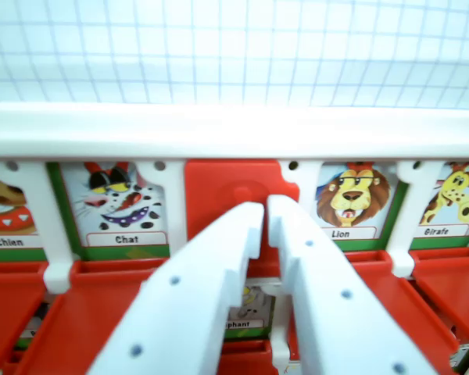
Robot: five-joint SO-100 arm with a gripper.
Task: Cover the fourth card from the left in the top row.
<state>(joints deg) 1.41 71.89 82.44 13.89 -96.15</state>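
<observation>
Cards stand in a row under a white rail (234, 133): "Chien" (4, 211) at the wrist view's left, then "Chat" (125, 207), then a red flap (230, 187) raised over its card, then "Lion" (350, 201) and "Girafe" (453, 199). Gripper (265, 215) sits at the flap, jaws nearly closed with a thin gap, holding nothing visible. Below, a card ending "phant" (250, 308) shows partly.

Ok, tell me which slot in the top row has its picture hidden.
The one between the Chat card and the Lion card: it shows a plain red flap, no animal. The gripper sits right in front of it.
</observation>
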